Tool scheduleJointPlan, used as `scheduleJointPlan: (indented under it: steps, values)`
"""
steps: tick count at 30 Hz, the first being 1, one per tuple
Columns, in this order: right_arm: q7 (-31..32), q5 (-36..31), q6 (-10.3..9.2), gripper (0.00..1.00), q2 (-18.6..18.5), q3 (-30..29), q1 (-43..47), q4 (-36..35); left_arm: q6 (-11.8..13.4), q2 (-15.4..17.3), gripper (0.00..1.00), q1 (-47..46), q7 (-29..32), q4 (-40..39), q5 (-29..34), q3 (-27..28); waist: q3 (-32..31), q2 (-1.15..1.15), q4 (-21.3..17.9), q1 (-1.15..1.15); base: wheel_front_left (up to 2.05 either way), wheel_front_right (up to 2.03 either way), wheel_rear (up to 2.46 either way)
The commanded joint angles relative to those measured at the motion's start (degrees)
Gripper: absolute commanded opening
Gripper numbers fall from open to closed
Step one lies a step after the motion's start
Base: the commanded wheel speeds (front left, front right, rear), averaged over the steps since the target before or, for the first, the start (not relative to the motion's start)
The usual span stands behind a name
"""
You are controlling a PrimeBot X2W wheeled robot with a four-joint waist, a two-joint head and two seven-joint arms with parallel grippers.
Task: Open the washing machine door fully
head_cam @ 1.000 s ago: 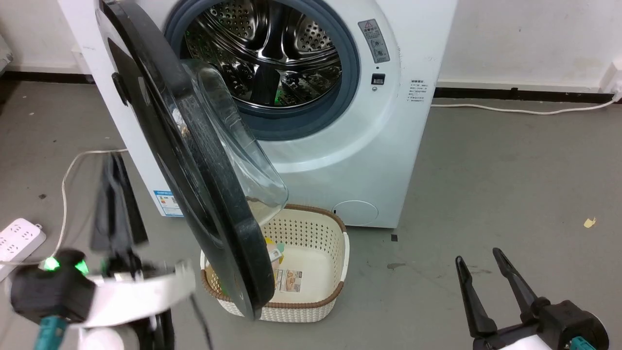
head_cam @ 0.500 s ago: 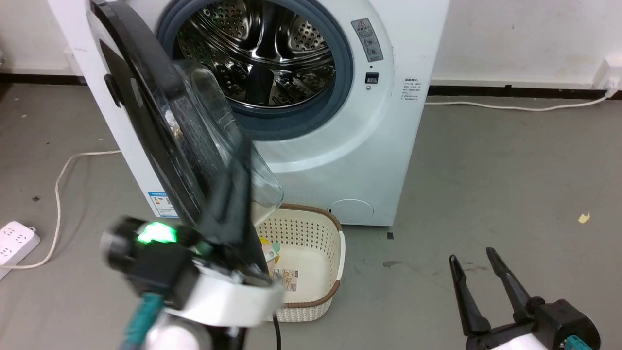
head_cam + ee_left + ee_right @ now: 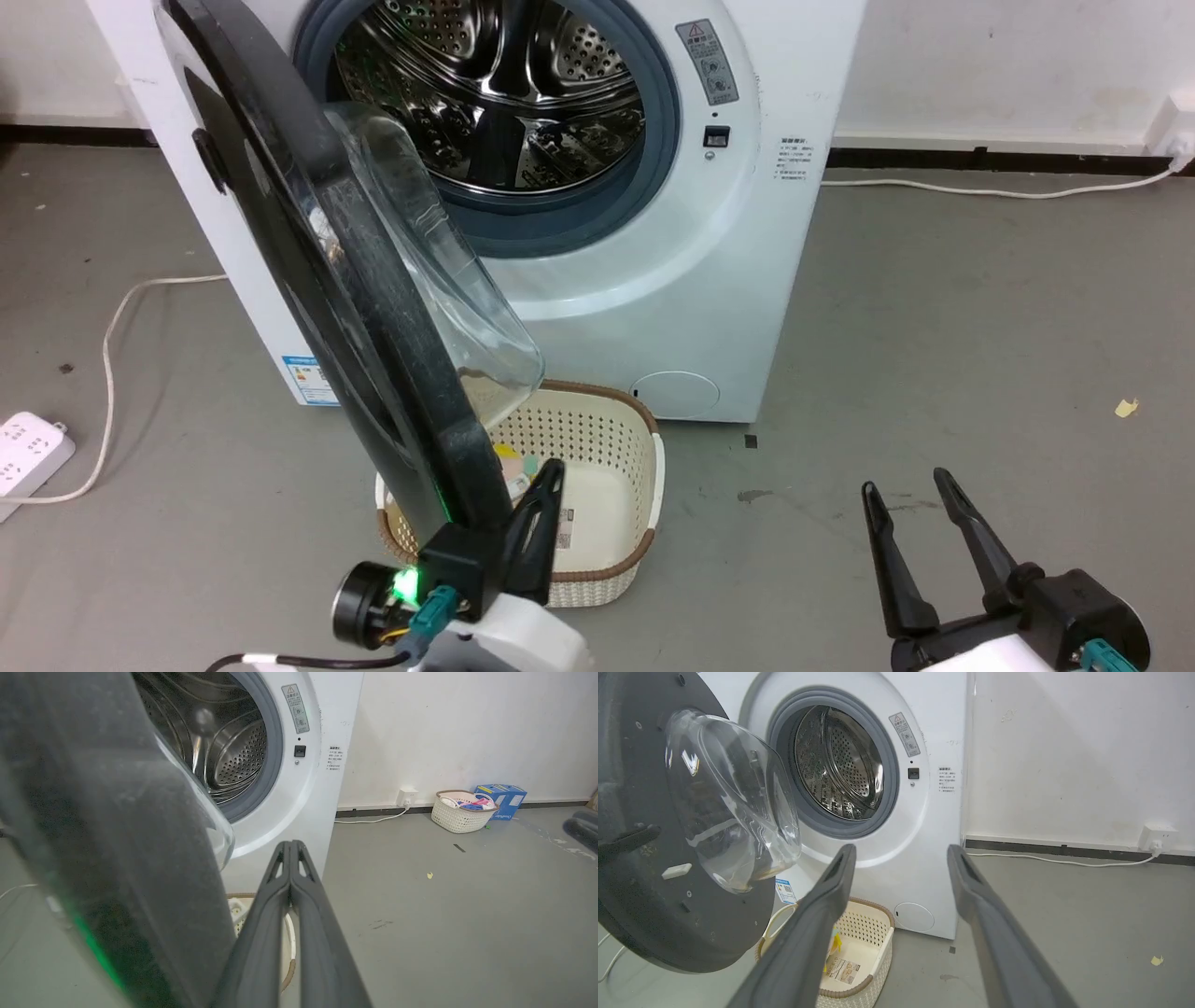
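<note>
A warning triangle (image 3: 696, 30) tops the grey label (image 3: 707, 63) on the washing machine (image 3: 653, 308).

Light is bright, even and diffuse; shadows on the floor (image 3: 934, 327) are soft. Specular glare on the steel drum (image 3: 504, 93). Head view is sharp. Left wrist view: washing machine door (image 3: 93, 858) sits close to the lens, badly out of focus, with a green glow smeared along its lower rim. White highlights on the glass bowl (image 3: 733, 798).

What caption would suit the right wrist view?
Open right gripper facing a white washer, door standing open, basket on the floor.
</note>
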Motion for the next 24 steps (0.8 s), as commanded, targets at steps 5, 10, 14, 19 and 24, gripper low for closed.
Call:
scheduleJointPlan:
  steps: [5,10,14,19,24]
  values:
    - [-0.2,0.4,0.05,1.00,0.3,0.1,-0.1,0.1,1.4,0.8,0.00,-0.6,-3.1,3.3,-0.8,2.3,-0.3,0.00,2.0,0.00,0.00,0.00,0.00]
    - [-0.2,0.6,0.05,1.00,0.3,0.6,0.3,0.4,1.6,1.6,0.00,-0.2,-3.7,3.8,-1.1,2.9,-1.0,0.00,4.5,0.00,0.00,0.00,0.00]
    - [-0.2,0.9,0.05,1.00,0.3,0.9,1.1,0.9,1.5,2.4,0.00,0.8,-3.1,3.5,-1.3,2.6,-2.0,0.00,9.3,0.00,0.00,0.00,0.00]
    - [-0.2,1.4,0.05,1.00,0.3,1.4,1.3,1.0,1.4,2.9,0.00,2.0,-2.5,3.0,-1.7,2.4,-2.4,0.00,13.3,0.00,0.00,0.00,0.00]
    - [-0.2,1.7,0.05,1.00,0.3,1.9,1.2,1.0,1.6,3.1,0.00,2.7,-2.0,2.6,-3.1,3.2,-1.8,0.00,17.7,0.00,0.00,0.00,0.00]
